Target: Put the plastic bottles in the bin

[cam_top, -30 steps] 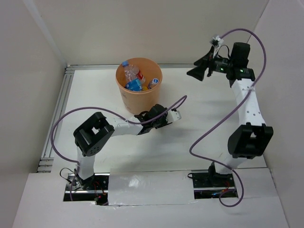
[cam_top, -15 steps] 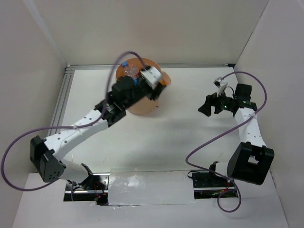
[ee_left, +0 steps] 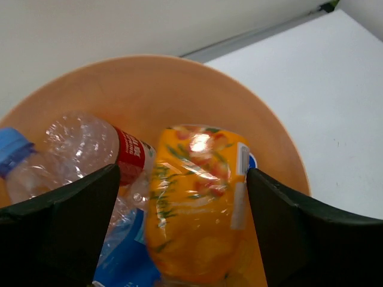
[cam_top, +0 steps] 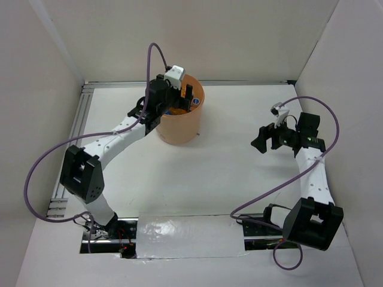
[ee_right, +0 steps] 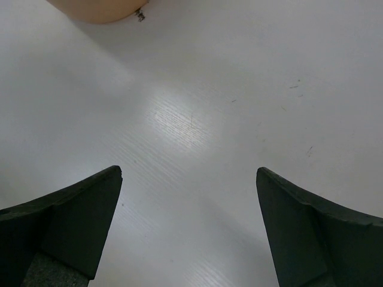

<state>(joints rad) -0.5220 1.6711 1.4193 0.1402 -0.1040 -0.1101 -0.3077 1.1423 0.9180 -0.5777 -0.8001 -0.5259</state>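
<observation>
Bottles (ee_left: pixel 90 149) fill bin (ee_left: pixel 197 67) beneath left pincer (ee_left: pixel 181 172), spread wide of yellow-labelled bottle (ee_left: pixel 197 209) lying inside; right pincer (ee_right: pixel 188 173), also spread, hangs over bench (ee_right: pixel 239 72), seemingly parked clear.

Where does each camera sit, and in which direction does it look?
Top external: high at the near edge, looking down at the table; both arms show whole, left gripper over the bin, right gripper away from it.
Left wrist: on the left arm, looking down into the bin at the yellow-labelled bottle and red-labelled bottle; its fingers frame the view.
Right wrist: on the right arm, looking down at the table; its open fingers show.
Shared: all three see the bin.
</observation>
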